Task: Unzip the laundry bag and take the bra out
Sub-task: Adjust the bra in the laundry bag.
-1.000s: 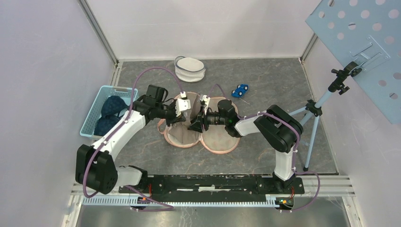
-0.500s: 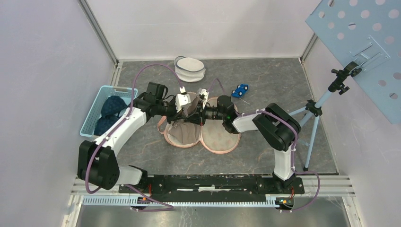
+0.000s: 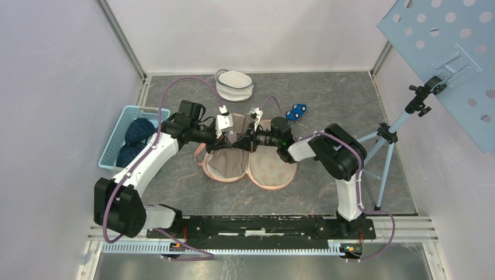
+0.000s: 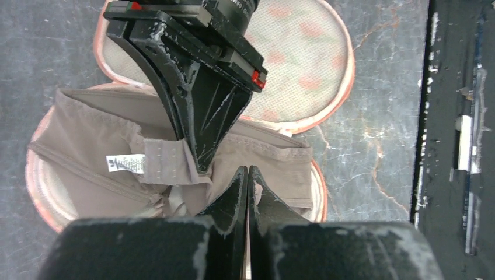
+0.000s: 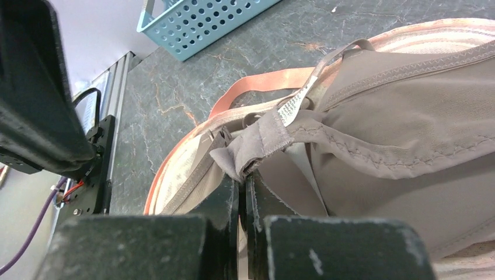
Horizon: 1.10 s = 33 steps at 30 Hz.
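The pink-rimmed laundry bag (image 3: 274, 175) lies unzipped on the table, its two round halves spread flat. The beige bra (image 3: 225, 164) rests in the left half, with its upper part pulled up by my right gripper. My left gripper (image 3: 227, 134) is shut, and the bra shows beyond its empty fingertips (image 4: 242, 181). My right gripper (image 3: 245, 139) faces it, shut on the bra's band end (image 5: 257, 143) beside the white label. In the left wrist view the right gripper (image 4: 201, 166) pinches that same band end.
A blue basket (image 3: 117, 137) with dark garments stands at the left. A white round mesh bag (image 3: 234, 84) sits at the back, and a blue toy car (image 3: 297, 111) lies right of it. A tripod (image 3: 388, 151) and a perforated blue board (image 3: 449, 52) stand at the right.
My right gripper moved a little toward the back of the table, to the bra's band end and shut on it. The left gripper, still shut, barely moved.
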### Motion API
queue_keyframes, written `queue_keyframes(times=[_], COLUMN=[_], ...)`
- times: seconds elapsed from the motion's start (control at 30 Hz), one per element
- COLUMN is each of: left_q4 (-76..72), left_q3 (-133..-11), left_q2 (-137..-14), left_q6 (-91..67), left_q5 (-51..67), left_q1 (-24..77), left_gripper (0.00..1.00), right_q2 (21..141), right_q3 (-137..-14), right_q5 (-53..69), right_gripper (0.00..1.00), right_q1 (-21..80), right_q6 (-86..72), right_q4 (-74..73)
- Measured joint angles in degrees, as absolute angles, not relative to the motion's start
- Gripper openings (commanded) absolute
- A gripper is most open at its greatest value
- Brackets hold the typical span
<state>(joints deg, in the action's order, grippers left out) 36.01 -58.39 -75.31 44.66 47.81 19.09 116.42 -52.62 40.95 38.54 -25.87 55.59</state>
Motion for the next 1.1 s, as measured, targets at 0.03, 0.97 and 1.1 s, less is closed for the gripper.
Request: queue_keyframes(times=[0.03, 0.97, 1.1], left_q4=[35.90, 35.20, 35.97], left_q3=[-58.37, -55.92, -55.99], left_q2=[-75.13, -77.43, -78.06], left_q6=[44.66, 55.24, 55.44], left_q5=[47.68, 42.54, 42.54], left_q1=[19.09, 19.09, 19.09], left_gripper=[0.30, 0.24, 0.20], right_q2=[116.42, 115.13, 114.24], right_q3=[-52.58, -49.21, -48.49], right_q5=[40.99, 46.59, 46.68], right_gripper=[0.00, 0.20, 0.26], right_q1=[38.39, 40.47, 40.58], right_q6=[-26.52, -34.22, -31.53], right_q4=[56.18, 65.78, 64.64])
